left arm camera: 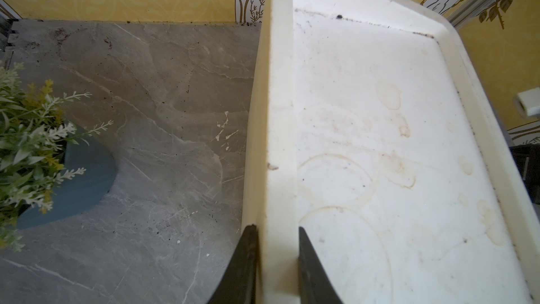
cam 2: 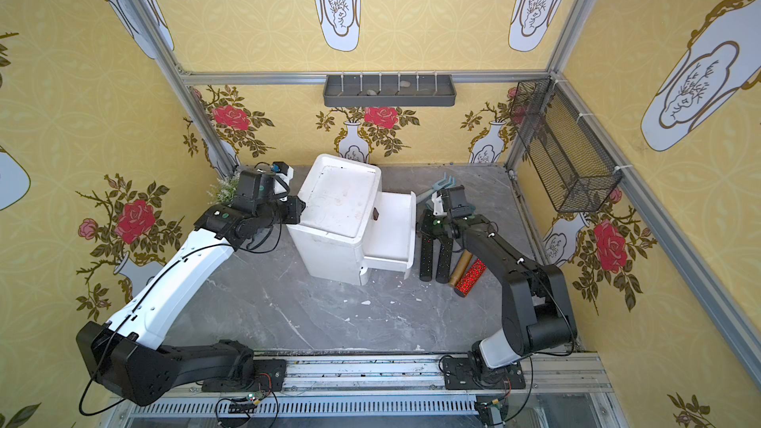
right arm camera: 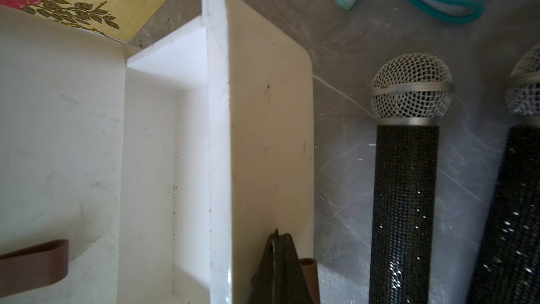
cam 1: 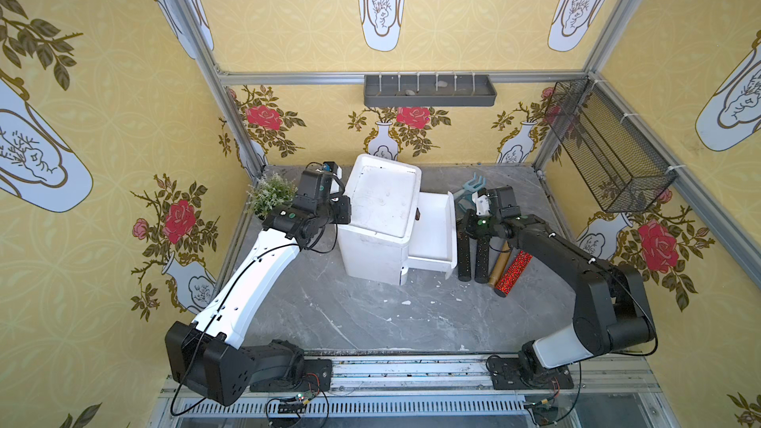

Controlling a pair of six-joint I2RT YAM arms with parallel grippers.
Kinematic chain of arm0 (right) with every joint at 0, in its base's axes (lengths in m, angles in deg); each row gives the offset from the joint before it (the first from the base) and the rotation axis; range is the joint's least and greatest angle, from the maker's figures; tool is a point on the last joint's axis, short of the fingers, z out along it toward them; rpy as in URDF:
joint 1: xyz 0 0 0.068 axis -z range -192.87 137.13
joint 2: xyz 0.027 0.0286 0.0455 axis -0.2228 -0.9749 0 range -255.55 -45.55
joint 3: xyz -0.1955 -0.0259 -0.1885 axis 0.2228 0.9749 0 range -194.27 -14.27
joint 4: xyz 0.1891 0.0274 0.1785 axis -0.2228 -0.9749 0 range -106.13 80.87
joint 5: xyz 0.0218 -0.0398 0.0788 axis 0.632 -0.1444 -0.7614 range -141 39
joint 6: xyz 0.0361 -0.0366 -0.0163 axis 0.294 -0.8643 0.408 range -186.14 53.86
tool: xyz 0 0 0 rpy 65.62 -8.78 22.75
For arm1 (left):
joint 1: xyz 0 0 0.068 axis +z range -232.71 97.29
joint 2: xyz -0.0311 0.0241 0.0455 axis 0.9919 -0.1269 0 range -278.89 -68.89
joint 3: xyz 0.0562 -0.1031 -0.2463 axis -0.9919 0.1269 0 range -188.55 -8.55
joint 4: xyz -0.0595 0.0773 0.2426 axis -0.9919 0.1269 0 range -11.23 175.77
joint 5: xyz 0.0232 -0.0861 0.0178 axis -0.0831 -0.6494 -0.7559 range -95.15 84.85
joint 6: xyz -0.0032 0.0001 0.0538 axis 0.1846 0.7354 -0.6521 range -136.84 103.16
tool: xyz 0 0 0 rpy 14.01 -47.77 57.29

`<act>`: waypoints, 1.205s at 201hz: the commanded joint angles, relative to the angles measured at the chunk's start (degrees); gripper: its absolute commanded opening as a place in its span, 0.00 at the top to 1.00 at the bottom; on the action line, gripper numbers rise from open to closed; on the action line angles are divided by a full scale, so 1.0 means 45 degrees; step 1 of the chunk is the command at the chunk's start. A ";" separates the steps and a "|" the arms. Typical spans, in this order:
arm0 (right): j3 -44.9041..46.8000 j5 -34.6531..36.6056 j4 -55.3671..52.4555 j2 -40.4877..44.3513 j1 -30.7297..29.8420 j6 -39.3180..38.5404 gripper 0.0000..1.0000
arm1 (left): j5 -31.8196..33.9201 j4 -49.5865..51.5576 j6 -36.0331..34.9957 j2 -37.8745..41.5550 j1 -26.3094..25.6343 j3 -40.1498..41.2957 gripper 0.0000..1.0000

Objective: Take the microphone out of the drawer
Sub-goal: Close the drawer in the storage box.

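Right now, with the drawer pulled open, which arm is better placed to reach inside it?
Right. The right fingers, shut, sit at the drawer front, beside its open cavity. The left fingers are clamped on the cabinet rim on the opposite side, likely steadying it.

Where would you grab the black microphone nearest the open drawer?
Grip the microphone around the middle of its straight handle, coming down from above and squeezing across its width. It lies flat on the table, and the handle is narrower than the mesh head.
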 commanded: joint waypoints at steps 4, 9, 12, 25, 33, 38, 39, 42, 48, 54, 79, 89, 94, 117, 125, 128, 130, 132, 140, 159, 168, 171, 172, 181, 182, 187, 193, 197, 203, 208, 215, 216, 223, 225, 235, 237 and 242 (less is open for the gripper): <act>-0.0290 -0.0964 0.0632 -0.0245 -0.0460 0.0194 1.00 | -0.0540 0.0713 0.0532 -0.0275 -0.0004 0.0286 1.00; -0.0338 -0.0978 0.0653 -0.0307 -0.0528 0.0210 1.00 | -0.0540 0.0701 0.0542 -0.0272 0.0005 0.0287 1.00; -0.0379 -0.0981 0.0664 -0.0335 -0.0580 0.0215 1.00 | -0.0555 0.0712 0.0543 -0.0277 -0.0003 0.0287 1.00; -0.0552 -0.0954 0.0674 -0.0483 -0.0796 0.0274 1.00 | -0.0560 0.0713 0.0552 -0.0257 0.0001 0.0287 1.00; -0.0667 -0.0953 0.0693 -0.0584 -0.0933 0.0317 1.00 | -0.0575 0.0703 0.0563 -0.0260 0.0003 0.0300 1.00; -0.0741 -0.0961 0.0701 -0.0644 -0.1026 0.0321 1.00 | -0.0568 0.0708 0.0564 -0.0235 0.0005 0.0306 1.00; -0.0759 -0.0957 0.0707 -0.0658 -0.1045 0.0324 1.00 | -0.0574 0.0701 0.0567 -0.0234 0.0000 0.0306 1.00; -0.0776 -0.0944 0.0695 -0.0696 -0.1096 0.0327 1.00 | -0.0569 0.0712 0.0563 -0.0238 0.0008 0.0307 1.00; -0.0907 -0.0934 0.0687 -0.0780 -0.1186 0.0326 1.00 | -0.0565 0.0703 0.0557 -0.0227 0.0007 0.0323 1.00; -0.0998 -0.0915 0.0675 -0.0856 -0.1281 0.0328 1.00 | -0.0560 0.0705 0.0559 -0.0232 -0.0004 0.0326 1.00; -0.1443 -0.0839 0.0455 -0.1121 -0.1586 0.0338 1.00 | -0.0565 0.0713 0.0552 -0.0177 0.0005 0.0326 1.00; -0.1547 -0.0830 0.0390 -0.1181 -0.1697 0.0371 1.00 | -0.0541 0.0713 0.0552 -0.0161 -0.0004 0.0346 1.00; -0.1580 -0.0803 0.0330 -0.1179 -0.1738 0.0386 1.00 | -0.0538 0.0688 0.0561 -0.0150 0.0005 0.0338 1.00; -0.1696 -0.0700 -0.0050 -0.1090 -0.1884 0.0425 1.00 | -0.0554 0.0666 0.0569 -0.0161 -0.0002 0.0364 1.00; -0.1704 -0.0673 -0.0165 -0.1016 -0.1904 0.0463 1.00 | -0.0560 0.0655 0.0562 -0.0171 0.0010 0.0365 1.00; -0.1697 -0.0655 -0.0205 -0.0968 -0.1917 0.0474 1.00 | -0.0560 0.0665 0.0558 -0.0174 0.0012 0.0365 1.00; -0.1696 -0.0644 -0.0220 -0.0951 -0.1922 0.0481 1.00 | -0.0550 0.0662 0.0553 -0.0179 0.0000 0.0365 1.00; -0.1696 -0.0642 -0.0253 -0.0932 -0.1924 0.0493 1.00 | -0.0557 0.0662 0.0562 -0.0175 0.0001 0.0365 1.00; -0.1677 -0.0622 -0.0344 -0.0838 -0.1943 0.0532 1.00 | -0.0563 0.0646 0.0565 -0.0177 0.0001 0.0365 1.00; -0.1638 -0.0670 -0.0360 -0.0619 -0.1962 0.0646 1.00 | -0.0579 0.0635 0.0548 -0.0196 -0.0003 0.0365 1.00; -0.1618 -0.0748 -0.0275 -0.0567 -0.1980 0.0696 1.00 | -0.0607 0.0611 0.0533 -0.0197 0.0000 0.0365 1.00; -0.1596 -0.0767 -0.0246 -0.0548 -0.1982 0.0735 1.00 | -0.0600 0.0615 0.0537 -0.0204 0.0011 0.0350 1.00; -0.1597 -0.0772 -0.0216 -0.0551 -0.1982 0.0746 1.00 | -0.0590 0.0606 0.0554 -0.0209 0.0013 0.0348 1.00; -0.1561 -0.0863 -0.0060 -0.0554 -0.1983 0.0842 1.00 | -0.0610 0.0605 0.0553 -0.0219 0.0010 0.0346 1.00; -0.1560 -0.0879 -0.0045 -0.0554 -0.1983 0.0848 1.00 | -0.0610 0.0610 0.0553 -0.0226 0.0003 0.0346 1.00; -0.1541 -0.0940 0.0053 -0.0582 -0.1992 0.0897 1.00 | -0.0618 0.0616 0.0550 -0.0247 0.0006 0.0346 1.00; -0.1540 -0.0990 0.0157 -0.0639 -0.2002 0.0928 1.00 | -0.0638 0.0600 0.0568 -0.0249 -0.0004 0.0336 1.00; -0.1550 -0.1011 0.0192 -0.0701 -0.2014 0.0945 1.00 | -0.0637 0.0615 0.0561 -0.0236 -0.0002 0.0325 1.00; -0.1564 -0.1002 0.0162 -0.0776 -0.2041 0.0939 1.00 | -0.0638 0.0601 0.0571 -0.0217 0.0005 0.0326 1.00; -0.1596 -0.0983 0.0133 -0.0840 -0.2041 0.0933 1.00 | -0.0638 0.0632 0.0554 -0.0203 0.0003 0.0324 1.00; -0.1545 -0.0954 0.0155 -0.0902 -0.2041 0.0934 1.00 | -0.0638 0.0625 0.0552 -0.0177 0.0002 0.0324 1.00; -0.1543 -0.0944 0.0170 -0.0904 -0.2041 0.0934 1.00 | -0.0638 0.0620 0.0562 -0.0166 -0.0001 0.0325 1.00; -0.1487 -0.0934 0.0204 -0.0943 -0.2041 0.0960 1.00 | -0.0617 0.0637 0.0532 -0.0148 -0.0003 0.0323 1.00; -0.1473 -0.0934 0.0224 -0.0954 -0.2041 0.0969 1.00 | -0.0628 0.0636 0.0532 -0.0134 -0.0004 0.0325 1.00; -0.1424 -0.0954 0.0307 -0.1006 -0.2041 0.0992 1.00 | -0.0599 0.0676 0.0513 -0.0110 0.0000 0.0326 1.00; -0.1418 -0.0973 0.0318 -0.1019 -0.2041 0.1006 1.00 | -0.0599 0.0675 0.0513 -0.0100 0.0002 0.0326 1.00; -0.1392 -0.0996 0.0344 -0.1056 -0.2056 0.1029 1.00 | -0.0589 0.0691 0.0520 -0.0079 -0.0004 0.0341 1.00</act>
